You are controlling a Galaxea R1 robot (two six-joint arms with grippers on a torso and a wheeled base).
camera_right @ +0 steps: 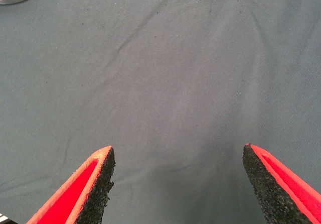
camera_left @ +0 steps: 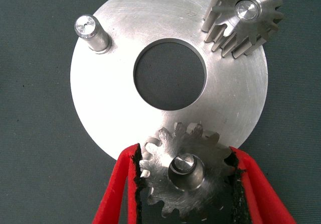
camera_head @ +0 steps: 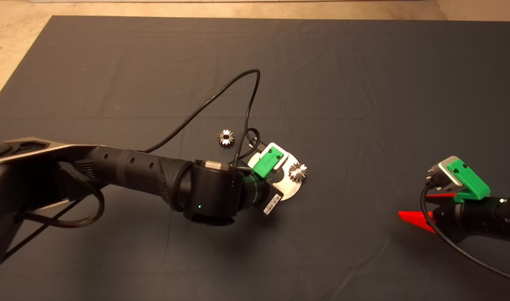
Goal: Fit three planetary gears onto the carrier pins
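Counter (camera_head: 70, 50): covered by a dark, faintly creased mat (camera_head: 363, 83); pale bare surface showing past the mat's far and left edges.
Plate (camera_head: 294, 190): round, shiny metal, flat on the mat near its middle, with a large centre hole.
Loose gear (camera_head: 226, 137): small, steel, flat on the mat just beside the plate, on its far left side.

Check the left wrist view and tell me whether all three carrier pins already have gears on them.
No: one pin stands bare on the plate, one gear is seated, and the left end effector holds another gear over its pin.
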